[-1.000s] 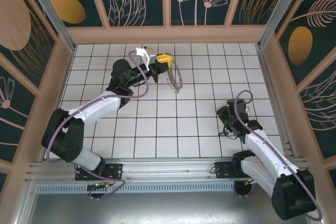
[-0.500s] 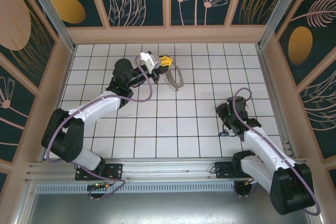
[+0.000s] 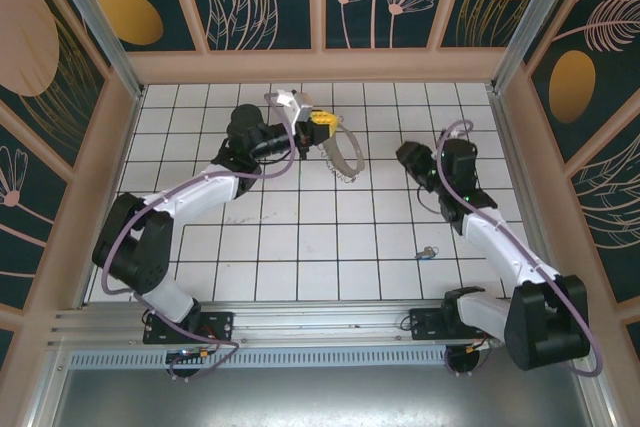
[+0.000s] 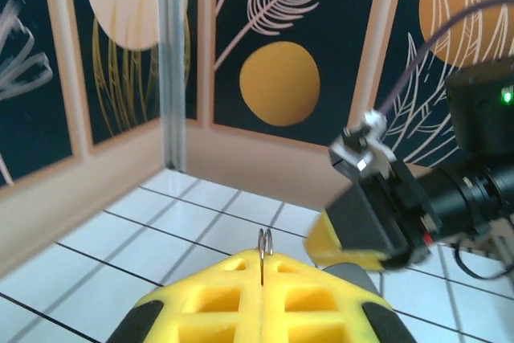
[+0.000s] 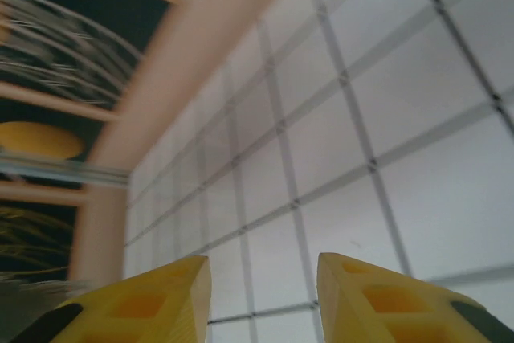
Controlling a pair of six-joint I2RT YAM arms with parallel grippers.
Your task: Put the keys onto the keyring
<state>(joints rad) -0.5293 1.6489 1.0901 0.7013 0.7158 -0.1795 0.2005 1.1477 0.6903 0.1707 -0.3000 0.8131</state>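
While the left claw is pinching tight on the floppy brown pale-edged keyring, the tiny dark blue-tipped keys are lying on the white tiled tabletop, back toward the base from the half-open, empty right claw.

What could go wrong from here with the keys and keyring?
1. The right hand is open and empty, while the keys lie on the tiles nearer its base: it may reach the keyring with nothing to thread.
2. The left hand pinches the keyring at its fingertips; the hanging loop could slip or swing.
3. The hands are close; they could bump.
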